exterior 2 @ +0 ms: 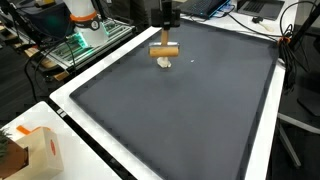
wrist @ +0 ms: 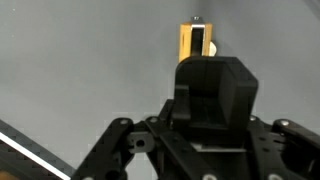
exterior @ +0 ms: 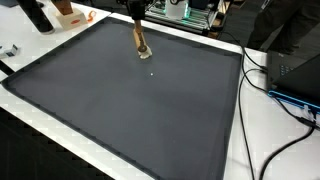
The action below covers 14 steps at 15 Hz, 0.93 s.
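Gripper (exterior 2: 167,28) is clamped on the handle of a wooden tool (exterior 2: 164,48), jaws about half open. The tool is tilted, a pale lump under it on the dark mat (exterior 2: 180,120) near the mat's far edge. A white speck (exterior 2: 193,57) lies near it. The print on the box (exterior 2: 40,150) is too small to read.

One wooden-handled tool (exterior 2: 164,49), one dark mat (exterior 2: 180,110), one pale lump, one white speck (exterior 2: 193,58), one cardboard box (exterior 2: 40,150)

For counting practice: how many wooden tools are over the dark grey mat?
1: the tan wooden tool in the black gripper, near the far edge of the dark grey mat. None seems hidden.
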Motion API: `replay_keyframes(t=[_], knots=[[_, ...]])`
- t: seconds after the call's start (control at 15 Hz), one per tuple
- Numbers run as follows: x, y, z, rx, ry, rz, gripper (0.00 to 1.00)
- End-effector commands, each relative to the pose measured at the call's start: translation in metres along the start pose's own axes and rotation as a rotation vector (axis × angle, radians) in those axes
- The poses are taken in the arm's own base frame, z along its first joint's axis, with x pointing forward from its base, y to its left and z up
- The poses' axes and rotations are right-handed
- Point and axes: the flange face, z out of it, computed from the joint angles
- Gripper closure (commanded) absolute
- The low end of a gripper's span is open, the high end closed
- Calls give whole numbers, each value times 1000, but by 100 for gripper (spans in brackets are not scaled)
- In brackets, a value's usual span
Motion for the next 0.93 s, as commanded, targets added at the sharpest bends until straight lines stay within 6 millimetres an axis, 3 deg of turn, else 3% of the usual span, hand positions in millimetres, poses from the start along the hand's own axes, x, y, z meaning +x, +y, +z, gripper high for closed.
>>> replay_keyframes(t=[0.0,0.87], knots=[[-11,-7,10,-6,43,-44,76],[-11,-13,37,54,68,-127,76]])
